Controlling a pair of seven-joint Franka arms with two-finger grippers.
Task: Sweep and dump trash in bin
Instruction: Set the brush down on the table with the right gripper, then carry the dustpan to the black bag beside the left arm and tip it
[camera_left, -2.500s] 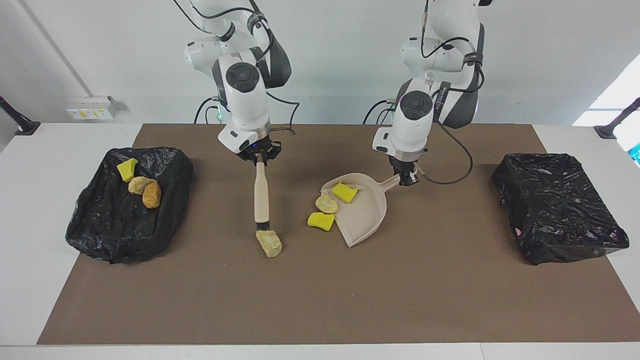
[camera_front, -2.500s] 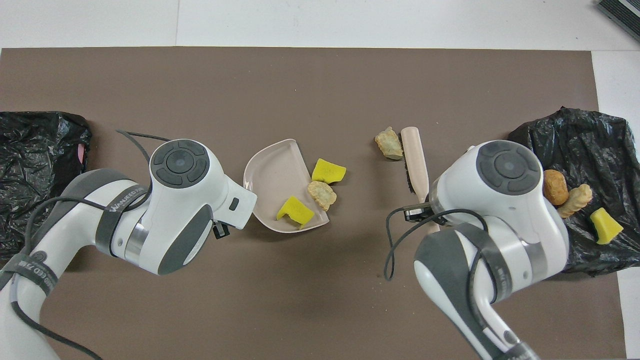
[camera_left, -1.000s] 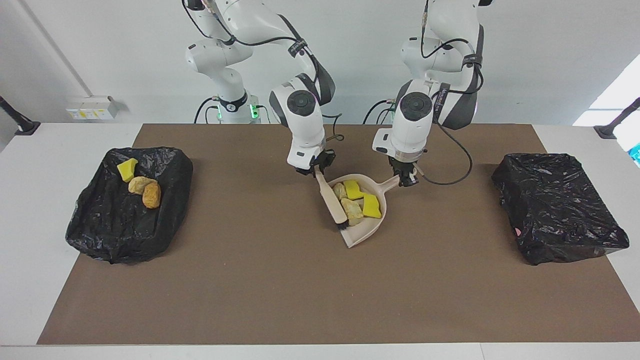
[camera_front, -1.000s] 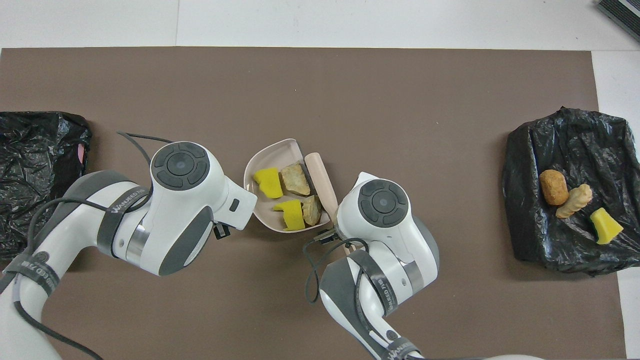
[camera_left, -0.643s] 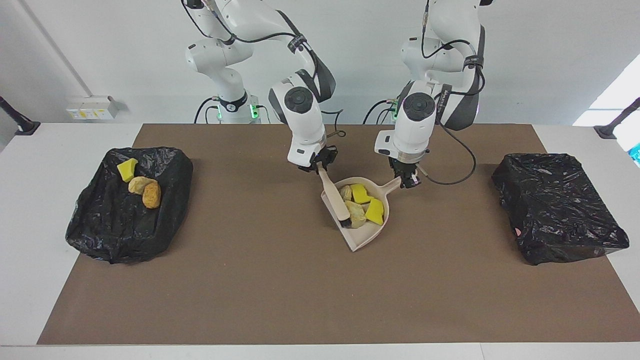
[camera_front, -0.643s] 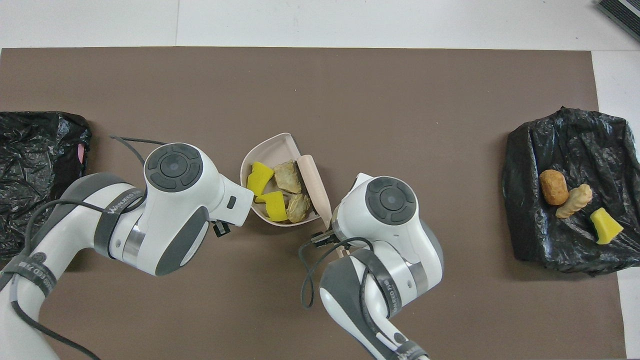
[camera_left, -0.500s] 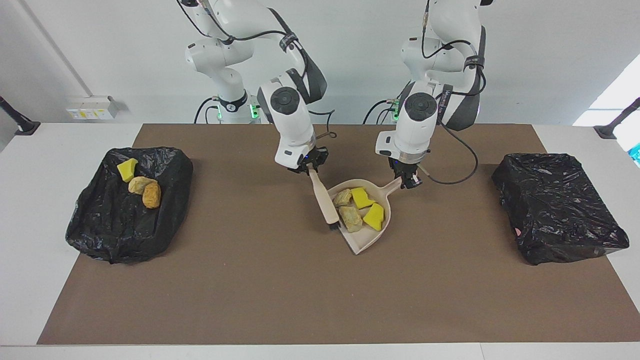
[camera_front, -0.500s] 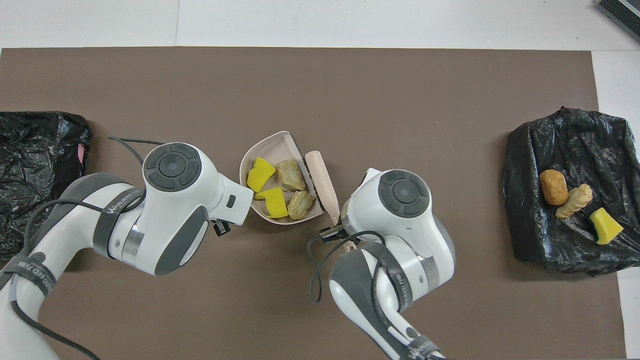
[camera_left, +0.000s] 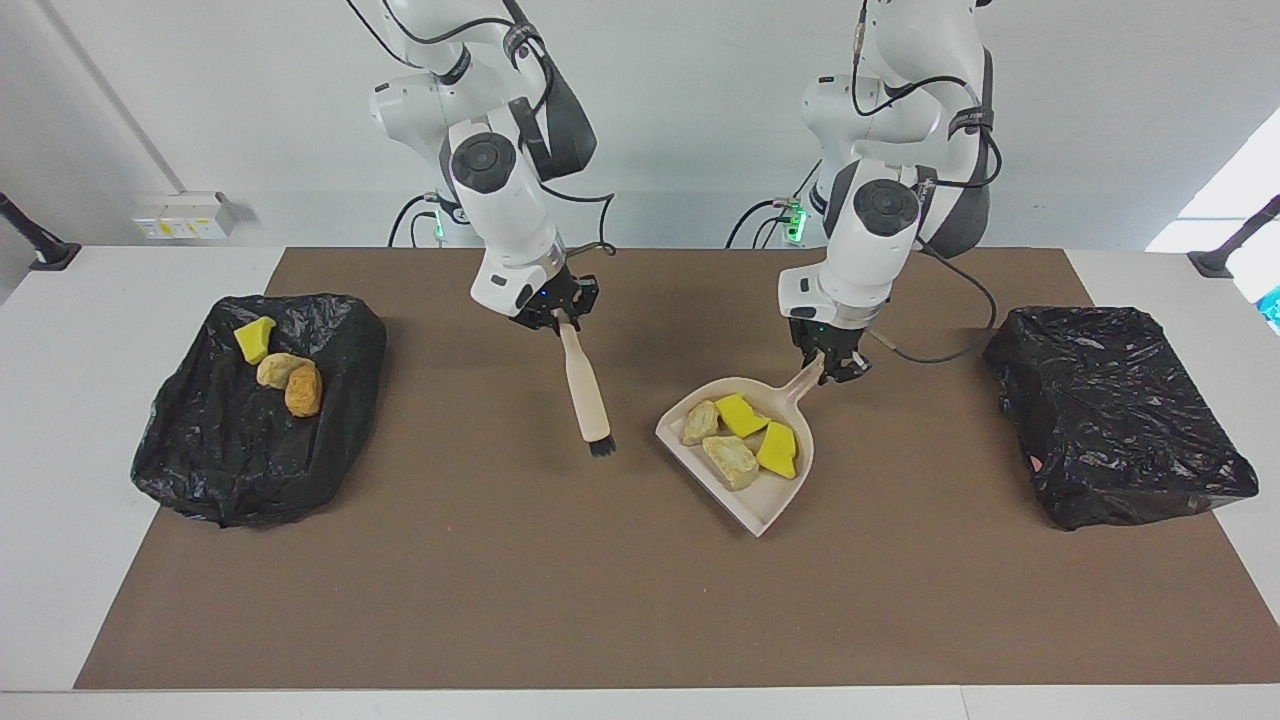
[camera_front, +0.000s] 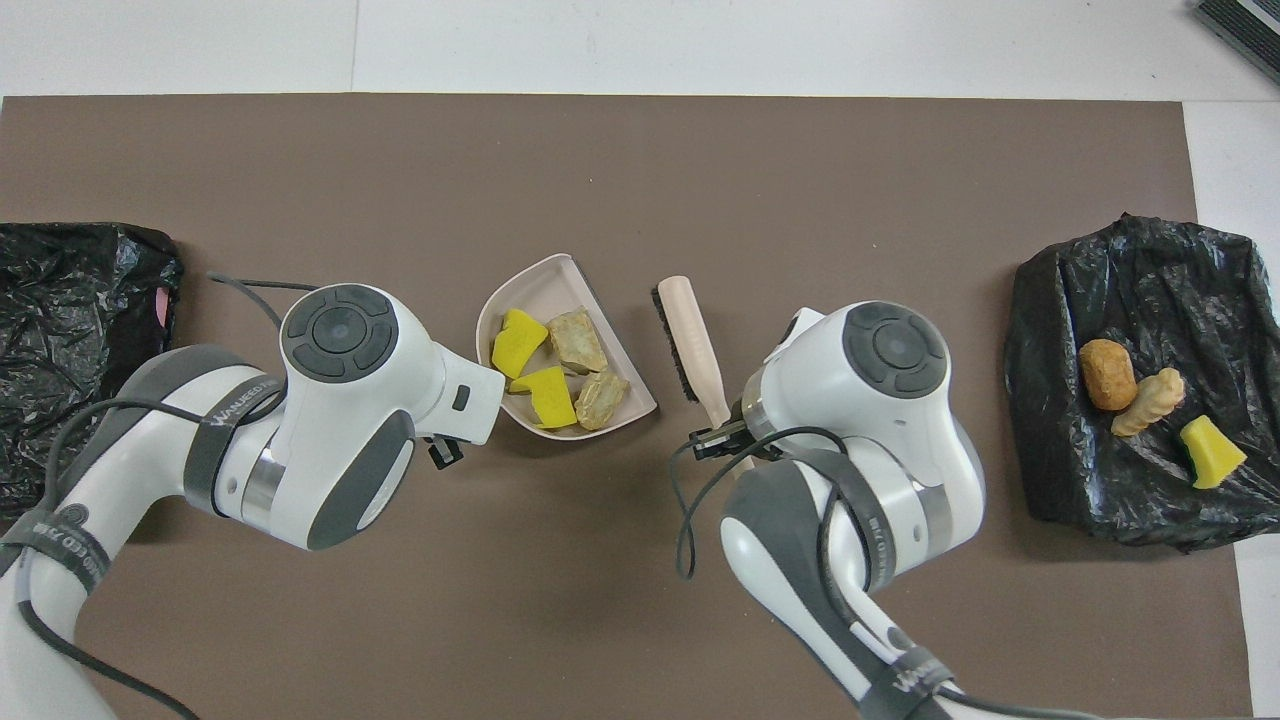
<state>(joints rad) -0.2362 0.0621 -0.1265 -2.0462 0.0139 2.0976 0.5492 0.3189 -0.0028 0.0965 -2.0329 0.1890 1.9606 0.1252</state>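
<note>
Gripping the smooth beige dustpan (camera_left: 757, 500) by its handle, left gripper (camera_left: 833, 368) clamped, four trash lumps (camera_left: 741, 441), spongy yellow wedges and crumbly tan chunks, inside, right gripper (camera_left: 556, 320) closed on the black-bristled brush (camera_left: 586, 391) at the pan's nine o'clock in the facing view, three lumps in the crinkled black bin (camera_left: 200, 470).

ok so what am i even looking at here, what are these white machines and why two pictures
These are two robot arms at one table, seen by two cameras at once. One camera faces the robots from across the table; the other looks down from above their own end, so the sides swap.

The right gripper holds a brush, lifted over the brown mat. The left gripper holds the handle of a beige dustpan, which carries four pieces of trash: two yellow sponge wedges and two crumbly beige chunks.

A black-lined bin at the right arm's end holds three more pieces. A second black-lined bin sits at the left arm's end; no trash shows on it.
</note>
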